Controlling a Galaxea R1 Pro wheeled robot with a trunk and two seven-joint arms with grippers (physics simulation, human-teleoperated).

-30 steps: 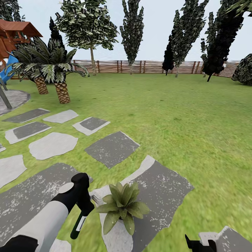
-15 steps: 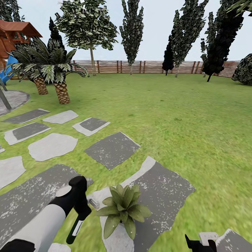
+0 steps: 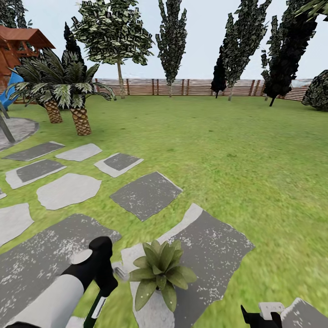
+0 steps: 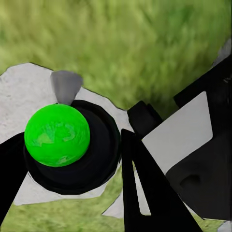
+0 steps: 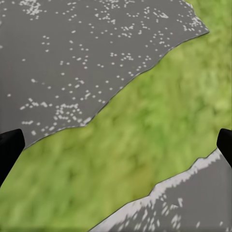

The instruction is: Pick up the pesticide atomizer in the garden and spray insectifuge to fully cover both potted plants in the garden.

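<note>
One potted plant [image 3: 160, 272], a rosette of pointed green leaves, stands on a pale stepping stone [image 3: 152, 312] low in the head view. Just left of it my left gripper [image 3: 97, 310] points down at the ground. In the left wrist view a black round body with a bright green dome, the pesticide atomizer [image 4: 58, 136], sits between the black fingers [image 4: 140, 193] of my left gripper [image 4: 70, 141], which press against its sides. Its grey nozzle juts out from it over the stone. My right gripper [image 3: 256, 317] hangs open at the lower right; in its wrist view the gripper [image 5: 116, 145] is above grass and stone.
Grey and white stepping stones [image 3: 146, 193] run across the lawn toward a paved patio [image 3: 16, 130] at the left. Palms [image 3: 79, 107] and a wooden play frame [image 3: 18, 45] stand back left. A slatted fence [image 3: 191, 86] and tall trees close the far side. Open grass lies to the right.
My left arm has sunk lower beside the plant, its gripper now partly cut off by the frame's bottom. The view has stayed nearly still. The right gripper has stayed put.
</note>
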